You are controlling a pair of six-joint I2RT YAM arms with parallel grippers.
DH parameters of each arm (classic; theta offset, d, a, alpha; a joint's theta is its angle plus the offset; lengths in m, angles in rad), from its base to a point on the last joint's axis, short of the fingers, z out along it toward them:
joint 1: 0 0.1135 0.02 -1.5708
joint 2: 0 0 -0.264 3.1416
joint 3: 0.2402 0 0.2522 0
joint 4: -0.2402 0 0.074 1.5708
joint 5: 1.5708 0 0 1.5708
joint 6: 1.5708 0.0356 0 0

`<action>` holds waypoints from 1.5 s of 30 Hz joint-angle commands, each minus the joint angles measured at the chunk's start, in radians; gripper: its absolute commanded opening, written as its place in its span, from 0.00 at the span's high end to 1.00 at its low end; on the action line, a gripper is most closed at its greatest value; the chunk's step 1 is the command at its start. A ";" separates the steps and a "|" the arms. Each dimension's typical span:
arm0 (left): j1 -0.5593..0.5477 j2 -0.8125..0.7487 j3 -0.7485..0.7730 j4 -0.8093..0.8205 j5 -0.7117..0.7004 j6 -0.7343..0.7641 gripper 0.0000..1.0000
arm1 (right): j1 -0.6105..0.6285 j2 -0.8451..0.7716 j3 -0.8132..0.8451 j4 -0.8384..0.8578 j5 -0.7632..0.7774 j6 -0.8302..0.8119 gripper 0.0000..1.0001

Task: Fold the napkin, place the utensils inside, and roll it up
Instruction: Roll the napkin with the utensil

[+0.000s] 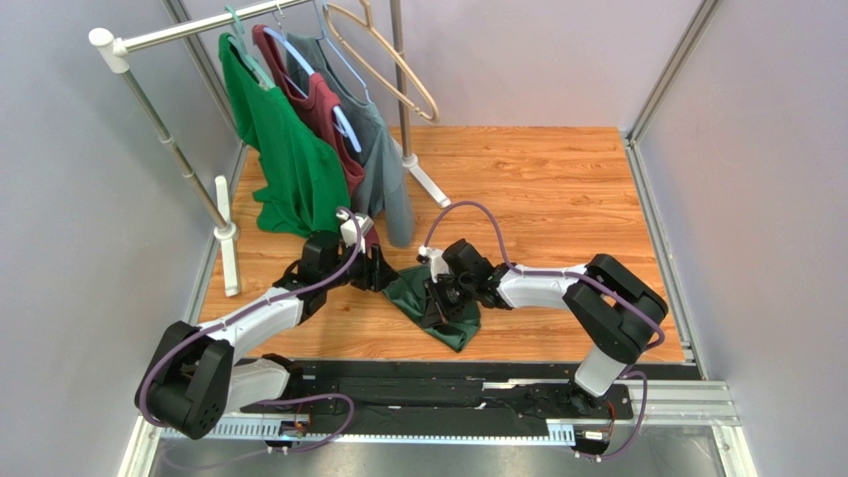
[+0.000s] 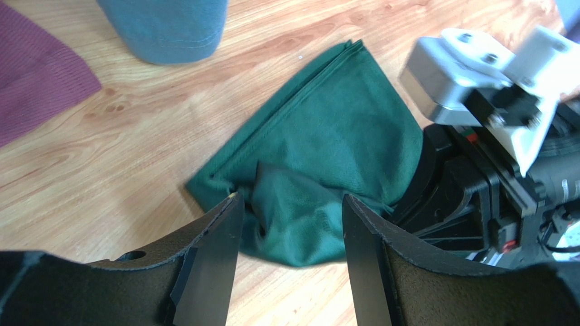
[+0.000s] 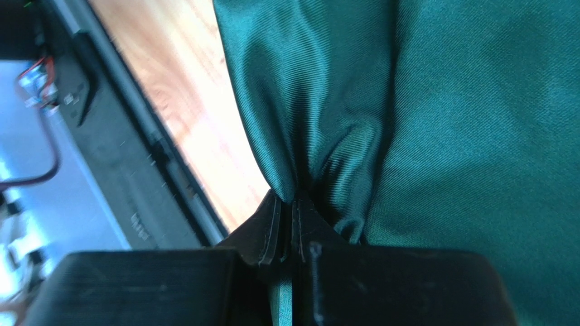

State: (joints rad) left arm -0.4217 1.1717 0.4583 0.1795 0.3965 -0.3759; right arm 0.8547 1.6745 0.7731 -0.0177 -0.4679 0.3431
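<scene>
Two arms met over the napkin (image 1: 450,316), which lay bunched on the wooden table (image 1: 557,199) close to its near edge, roughly midway between the left and right edges. In the left wrist view the dark green cloth (image 2: 340,129) showed as a rough triangle, with several stacked layers meeting at its far point and a loose flap rumpled at its near corner.

The left gripper (image 1: 383,270) (image 2: 291,200) stood partly open. Its two dark fingers (image 2: 218,258) sat on either side of that rumpled flap with nothing held between them. Whether the tips touched the cloth could not be told.

The right gripper (image 1: 438,298) (image 3: 286,207) was closed tight. In its own wrist view the fingertips pinched a gathered pleat of the napkin (image 3: 442,136), and the fabric fanned away from the pinch in smooth, shiny folds. A strip of bare wood and the black rail at the near edge of the table showed beside it.

Toward the far left corner stood a metal clothes rack (image 1: 179,159). It carried a bright green shirt (image 1: 289,159), a maroon shirt (image 1: 323,109) and a grey-green shirt (image 1: 383,169). An empty wooden hanger (image 1: 388,60) hung beside them. The shirt hems hung down to the tabletop, just beyond the left gripper.
</scene>
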 commanded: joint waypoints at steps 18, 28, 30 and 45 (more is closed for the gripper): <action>-0.115 0.325 0.052 0.488 0.346 0.141 0.35 | -0.230 0.218 0.140 -0.237 -0.382 -0.124 1.00; -0.149 0.468 0.121 0.379 0.407 0.175 0.33 | -0.321 0.297 0.196 -0.300 -0.446 -0.173 1.00; -0.158 0.489 0.144 0.353 0.404 0.187 0.32 | -0.329 0.301 0.207 -0.304 -0.465 -0.174 1.00; -0.212 0.376 0.134 0.198 0.170 0.218 0.30 | -0.402 0.353 0.278 -0.432 -0.525 -0.259 1.00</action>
State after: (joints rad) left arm -0.6209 1.6665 0.6209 0.4191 0.6983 -0.1909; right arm 0.4736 1.9987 1.0180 -0.4179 -1.0687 0.1467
